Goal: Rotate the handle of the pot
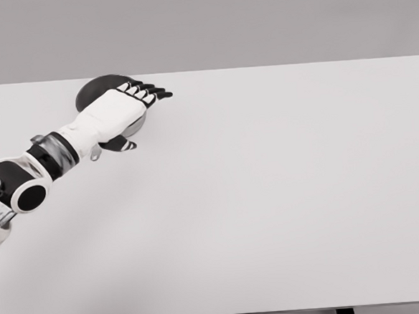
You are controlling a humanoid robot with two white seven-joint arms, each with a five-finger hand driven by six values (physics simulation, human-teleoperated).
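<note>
A dark round pot (93, 92) sits near the far left edge of the white table (270, 196). Most of it is hidden under my left hand (137, 97), and only the end of its handle shows. The left arm comes in from the lower left and the hand lies flat over the pot. Its fingers (151, 90) stretch out to the right past the pot's rim, and the thumb (122, 144) points to the right on the near side. The hand is open with nothing grasped. The right arm is out of view.
The table's far edge runs just behind the pot. A plain grey wall (257, 17) stands behind the table.
</note>
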